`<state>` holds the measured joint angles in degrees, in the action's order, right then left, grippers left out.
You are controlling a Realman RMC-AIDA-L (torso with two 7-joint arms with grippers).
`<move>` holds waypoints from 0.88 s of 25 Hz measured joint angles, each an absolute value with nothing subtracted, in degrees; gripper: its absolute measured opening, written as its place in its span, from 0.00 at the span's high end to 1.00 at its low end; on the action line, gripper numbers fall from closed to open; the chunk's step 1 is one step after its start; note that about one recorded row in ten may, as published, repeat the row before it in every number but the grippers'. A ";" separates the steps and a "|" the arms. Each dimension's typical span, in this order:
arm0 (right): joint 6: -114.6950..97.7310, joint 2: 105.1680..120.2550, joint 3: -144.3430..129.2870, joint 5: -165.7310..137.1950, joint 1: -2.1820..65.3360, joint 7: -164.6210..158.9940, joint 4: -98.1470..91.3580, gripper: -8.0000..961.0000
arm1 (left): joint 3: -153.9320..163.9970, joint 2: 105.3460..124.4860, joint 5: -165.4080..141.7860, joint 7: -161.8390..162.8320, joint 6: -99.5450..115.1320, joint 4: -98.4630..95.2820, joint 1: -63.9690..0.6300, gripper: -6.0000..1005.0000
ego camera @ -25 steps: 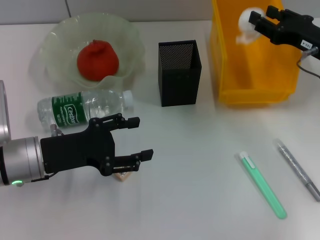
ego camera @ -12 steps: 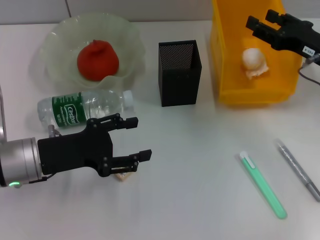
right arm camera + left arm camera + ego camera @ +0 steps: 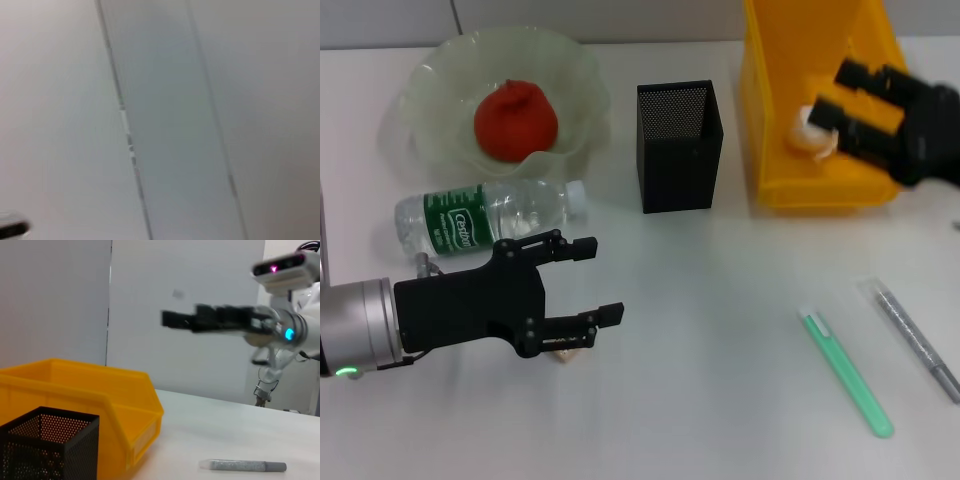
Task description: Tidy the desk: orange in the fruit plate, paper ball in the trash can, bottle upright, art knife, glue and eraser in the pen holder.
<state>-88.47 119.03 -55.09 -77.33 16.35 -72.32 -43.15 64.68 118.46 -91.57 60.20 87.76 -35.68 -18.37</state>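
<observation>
The paper ball (image 3: 809, 133) lies inside the yellow trash can (image 3: 820, 192). My right gripper (image 3: 835, 92) is open and empty just above the can's right part, blurred with motion. The orange (image 3: 515, 120) sits in the pale-green fruit plate (image 3: 428, 78). The bottle (image 3: 485, 216) lies on its side in front of the plate. My left gripper (image 3: 606, 278) is open, hovering over the tan eraser (image 3: 564, 351), which is mostly hidden under it. The black mesh pen holder (image 3: 678, 146) stands mid-desk and looks empty.
A green pen-shaped tool (image 3: 846, 370) and a grey stick (image 3: 916, 339) lie at the front right of the white desk (image 3: 720, 290). The left wrist view shows the trash can (image 3: 75, 400), the pen holder (image 3: 47, 442), the grey stick (image 3: 244, 466) and the far right arm (image 3: 220, 320).
The right gripper opened and dropped the paper ball into the trash can, then drew back toward the can's front right. The left gripper has hardly moved.
</observation>
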 joint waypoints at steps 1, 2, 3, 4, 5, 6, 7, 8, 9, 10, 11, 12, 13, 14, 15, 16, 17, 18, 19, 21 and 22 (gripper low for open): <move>-90.08 119.13 -55.10 -77.40 15.65 -70.12 -41.74 0.29 | 64.68 118.46 -91.57 60.20 87.77 -35.68 -18.37 0.24; -91.82 119.18 -55.10 -77.42 15.16 -67.21 -39.63 0.29 | 64.68 118.46 -91.57 60.20 87.80 -35.68 -18.37 0.24; -93.27 119.21 -55.09 -77.43 14.79 -64.72 -37.78 0.28 | 64.68 118.47 -91.57 60.21 87.92 -35.68 -18.36 0.24; -94.78 119.23 -55.10 -77.44 14.44 -62.01 -35.41 0.28 | 64.68 118.47 -91.57 60.21 87.92 -35.68 -18.36 0.24; -96.09 119.23 -55.10 -77.43 14.06 -59.19 -33.01 0.27 | 64.67 118.47 -91.57 60.22 88.25 -35.68 -18.33 0.24; -97.19 119.27 -55.10 -77.42 13.63 -56.24 -30.70 0.27 | 64.67 118.47 -91.57 60.22 88.25 -35.68 -18.33 0.24; -97.63 119.37 -55.14 -77.35 13.24 -53.09 -28.97 0.26 | 64.65 118.44 -91.57 60.28 88.42 -35.68 -18.32 0.24; -97.98 119.44 -55.26 -77.26 12.93 -49.59 -26.72 0.25 | 64.62 118.42 -91.57 60.32 88.49 -35.68 -18.32 0.24; -98.09 119.52 -55.42 -77.25 12.71 -46.11 -24.68 0.24 | 64.62 118.42 -91.57 60.32 88.49 -35.68 -18.32 0.24; -98.15 119.53 -55.61 -77.24 12.80 -43.46 -22.58 0.23 | 64.61 118.41 -91.57 60.34 88.57 -35.68 -18.34 0.24; -98.18 119.48 -55.79 -77.37 13.07 -41.63 -20.67 0.22 | 64.60 118.45 -91.57 60.29 89.28 -35.74 -18.40 0.24; -98.17 119.40 -55.93 -77.63 13.47 -40.88 -19.32 0.21 | 64.60 118.45 -91.57 60.29 89.28 -35.74 -18.40 0.24; -98.08 119.31 -56.18 -78.27 13.92 -40.46 -18.17 0.20 | 64.59 118.47 -91.57 60.29 89.71 -35.82 -18.50 0.24; -97.93 119.22 -56.51 -79.51 14.42 -40.41 -17.32 0.19 | 64.59 118.47 -91.57 60.29 89.71 -35.82 -18.50 0.24; -97.86 119.19 -56.83 -80.93 14.77 -40.42 -17.05 0.18 | 64.59 118.47 -91.57 60.29 89.71 -35.82 -18.50 0.24; -97.82 119.18 -57.00 -82.41 15.10 -40.42 -16.89 0.18 | 64.59 118.44 -91.58 60.37 90.02 -35.92 -18.68 0.24; -97.80 119.17 -57.12 -84.04 15.46 -40.42 -16.82 0.18 | 64.59 118.44 -91.58 60.37 90.02 -35.92 -18.68 0.24; -97.71 119.17 -57.16 -85.00 15.70 -40.43 -16.74 0.18 | 64.47 118.41 -91.58 60.44 90.04 -36.01 -18.82 0.24; -97.56 119.19 -57.18 -85.81 15.90 -40.45 -16.65 0.18 | 64.36 118.40 -91.58 60.40 90.05 -36.00 -18.82 0.24; -97.31 119.26 -57.18 -86.33 16.09 -40.49 -16.49 0.18 | 64.08 118.39 -91.58 60.40 90.07 -35.85 -18.77 0.24; -97.25 119.29 -57.18 -86.43 16.10 -40.49 -16.44 0.18 | 64.07 118.39 -91.58 60.42 90.08 -35.86 -18.74 0.24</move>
